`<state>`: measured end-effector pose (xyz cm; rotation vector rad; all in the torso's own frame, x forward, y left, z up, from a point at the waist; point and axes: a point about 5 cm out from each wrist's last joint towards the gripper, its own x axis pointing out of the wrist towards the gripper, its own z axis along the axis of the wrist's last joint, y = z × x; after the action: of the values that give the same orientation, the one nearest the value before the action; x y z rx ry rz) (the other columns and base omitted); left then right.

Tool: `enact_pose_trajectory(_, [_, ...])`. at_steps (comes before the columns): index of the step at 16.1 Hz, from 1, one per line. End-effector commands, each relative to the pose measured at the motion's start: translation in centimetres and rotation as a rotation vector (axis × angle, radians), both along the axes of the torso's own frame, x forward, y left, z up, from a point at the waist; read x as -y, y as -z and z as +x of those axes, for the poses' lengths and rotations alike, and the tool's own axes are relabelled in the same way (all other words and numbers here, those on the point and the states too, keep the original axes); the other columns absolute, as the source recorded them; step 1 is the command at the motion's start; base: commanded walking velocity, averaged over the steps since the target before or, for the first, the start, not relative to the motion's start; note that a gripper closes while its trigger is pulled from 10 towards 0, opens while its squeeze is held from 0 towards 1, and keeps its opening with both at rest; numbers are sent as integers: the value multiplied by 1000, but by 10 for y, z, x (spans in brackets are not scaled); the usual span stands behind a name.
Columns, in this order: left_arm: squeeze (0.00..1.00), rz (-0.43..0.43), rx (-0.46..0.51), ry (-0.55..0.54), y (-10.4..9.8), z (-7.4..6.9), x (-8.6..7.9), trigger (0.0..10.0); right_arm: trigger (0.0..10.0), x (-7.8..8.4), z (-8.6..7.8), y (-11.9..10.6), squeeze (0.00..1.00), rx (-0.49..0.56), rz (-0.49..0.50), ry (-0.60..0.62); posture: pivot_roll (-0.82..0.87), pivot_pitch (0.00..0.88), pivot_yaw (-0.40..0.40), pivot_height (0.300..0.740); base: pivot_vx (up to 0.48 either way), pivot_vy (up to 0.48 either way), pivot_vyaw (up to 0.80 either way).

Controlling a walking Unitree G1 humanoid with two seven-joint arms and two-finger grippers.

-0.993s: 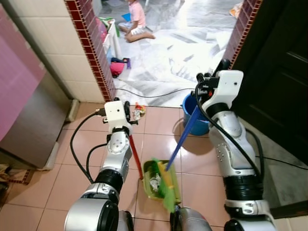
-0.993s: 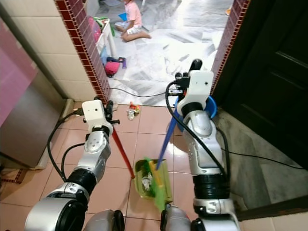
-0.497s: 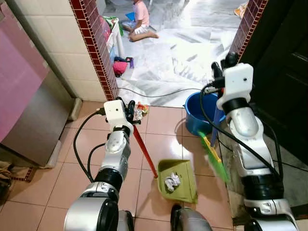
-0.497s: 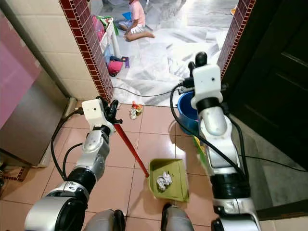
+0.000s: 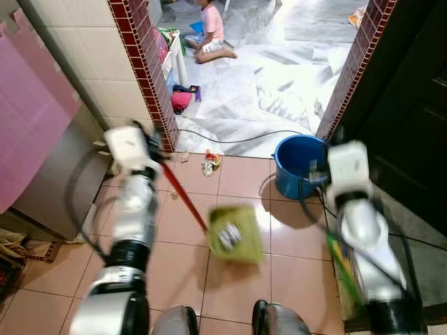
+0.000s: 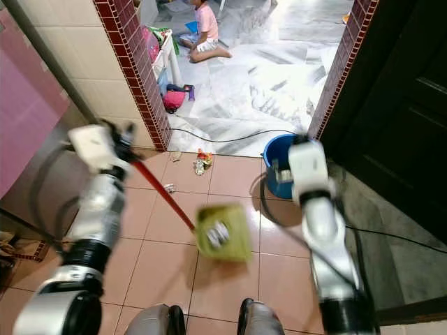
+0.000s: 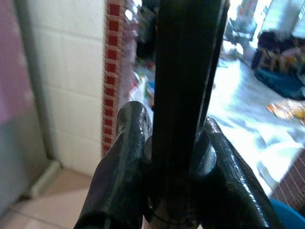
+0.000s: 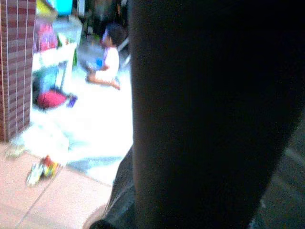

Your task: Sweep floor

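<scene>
My left gripper [image 5: 152,152] is shut on the red handle [image 5: 185,199] of a green dustpan [image 5: 236,234]. The pan is blurred with motion and carries crumpled paper [image 5: 228,236]. In the left wrist view both fingers [image 7: 126,157] clamp the dark handle. My right gripper [image 5: 318,173] is at the right beside the blue bucket [image 5: 297,164], shut on the broom. The broom's green bristles [image 5: 342,269] hang blurred along my right arm. Bits of litter [image 5: 209,164] lie on the pink tiles near the doorway.
A red brick pillar [image 5: 150,70] and a tiled wall stand on the left, with a grey cabinet [image 5: 52,188] below. A dark door [image 5: 412,118] is on the right. A black cable [image 5: 237,138] crosses the threshold. A person [image 5: 213,31] sits on the white floor beyond.
My left arm has swung out to the left, and the dustpan has shifted up and left with it. My right wrist has dropped lower, bringing the broom down along my right side.
</scene>
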<state>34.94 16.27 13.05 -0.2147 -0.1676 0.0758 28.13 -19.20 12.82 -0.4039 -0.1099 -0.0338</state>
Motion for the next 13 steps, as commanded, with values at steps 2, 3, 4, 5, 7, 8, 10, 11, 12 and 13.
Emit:
enact_pose_trajectory(2, [0,14,58,8,-13,-2,-2,10000,10000,-6,1,-7,0,54,8,-3,-90,0,70,740,0,0,0])
enact_pose_trajectory(3, [0,25,55,27,-11,-4,2,10000,10000,-8,2,-5,0,45,-1,0,-78,0,40,740,0,0,-638])
enact_pose_trajectory(4, [0,32,52,41,-10,-5,5,10000,10000,-9,2,-4,0,40,-9,2,-73,0,36,740,0,0,-638])
enact_pose_trajectory(5, [0,44,45,64,-7,-9,14,10000,10000,-14,8,-8,0,35,-14,-5,-103,1,6,740,0,0,-800])
enact_pose_trajectory(7, [0,32,30,71,-5,-13,17,10000,10000,-17,7,-9,0,29,-2,-20,-106,4,27,740,0,0,-800])
enact_pose_trajectory(8, [0,21,-4,61,2,-16,18,10000,10000,-17,6,-4,0,21,14,-11,-106,0,48,740,0,0,-800])
enact_pose_trajectory(10, [0,7,-56,42,14,-23,15,10000,10000,-19,5,-1,0,26,32,1,-116,0,79,740,0,0,-800])
enact_pose_trajectory(11, [0,-7,-86,42,23,-29,14,10000,10000,-18,4,0,0,37,38,11,-135,0,120,740,0,0,-800])
enact_pose_trajectory(12, [0,-4,-112,55,30,-33,15,10000,10000,-16,4,3,0,39,66,30,-139,0,125,740,0,398,-619])
enact_pose_trajectory(13, [0,-4,-119,72,31,-33,19,10000,10000,-15,5,5,0,32,77,37,-138,0,128,740,0,480,0])
